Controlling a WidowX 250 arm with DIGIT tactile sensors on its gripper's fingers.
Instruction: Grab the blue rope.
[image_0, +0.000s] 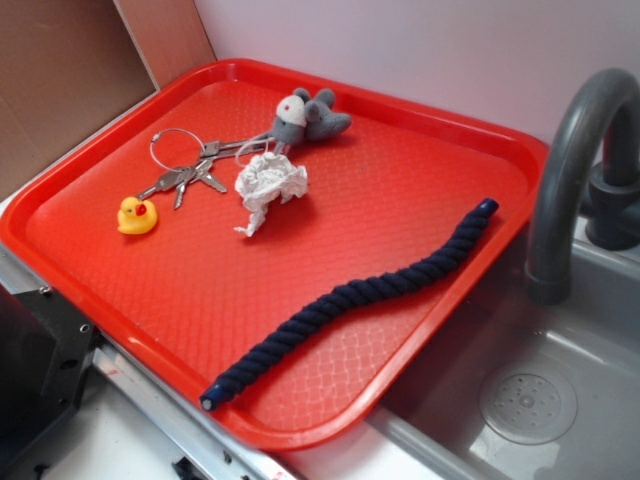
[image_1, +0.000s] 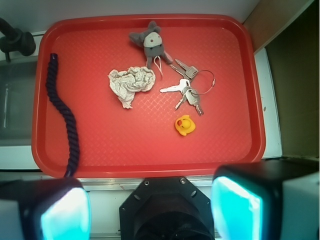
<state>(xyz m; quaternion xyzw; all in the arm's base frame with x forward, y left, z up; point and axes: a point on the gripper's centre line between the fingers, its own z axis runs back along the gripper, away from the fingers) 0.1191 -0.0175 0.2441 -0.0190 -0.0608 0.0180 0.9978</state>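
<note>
1 blue rope (image_1: 64, 113), 1 red tray (image_1: 150, 160), 1 duck (image_1: 185, 125), 1 gripper (image_1: 150, 207), fingers (image_1: 235, 205) apart

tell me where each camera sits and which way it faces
Exterior: sits off to one side above a corner of the red tray, angled down across it toward the back wall, with the sink and faucet at the right; none of the robot clearly shows.
Wrist: on the arm, looking straight down over the tray; the tool fills the bottom edge, open.
Shared: the blue rope, keys, duck, crumpled paper, plush mouse.
</note>
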